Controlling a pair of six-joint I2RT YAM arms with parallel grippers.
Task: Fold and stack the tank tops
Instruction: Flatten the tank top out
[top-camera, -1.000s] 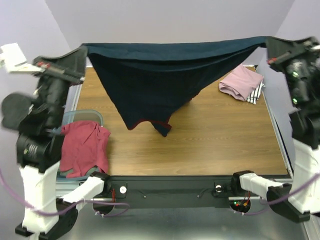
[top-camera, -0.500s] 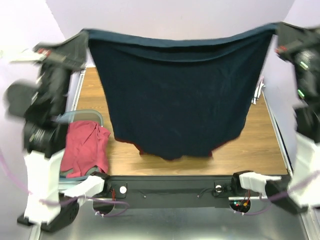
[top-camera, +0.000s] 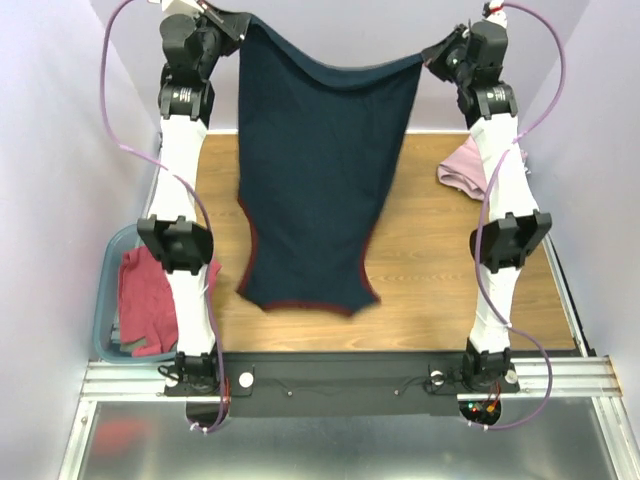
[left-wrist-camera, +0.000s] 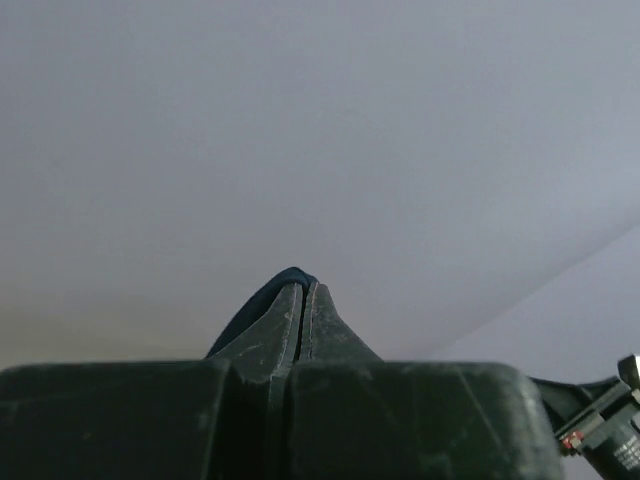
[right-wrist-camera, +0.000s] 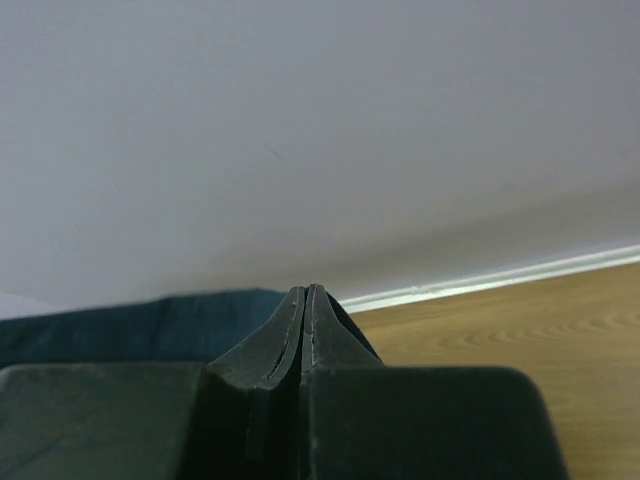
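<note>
Left gripper (left-wrist-camera: 303, 287) and right gripper (right-wrist-camera: 304, 291) pinch navy jersey (top-camera: 320, 180); only overhead shows maroon trim (top-camera: 300, 306).

no readable text, labels, numbers or signs anywhere

The navy tank top (top-camera: 318, 180) hangs spread and upside down, its upper corners pinched in the left claw (top-camera: 238, 24) and right claw (top-camera: 430, 55), with the maroon-trimmed edge lowest. A dusty pink top (top-camera: 460, 165) lies folded on the tabletop (top-camera: 430, 270) at far right. A red top (top-camera: 148, 305) sits heaped in the teal tub (top-camera: 104, 300).
</note>
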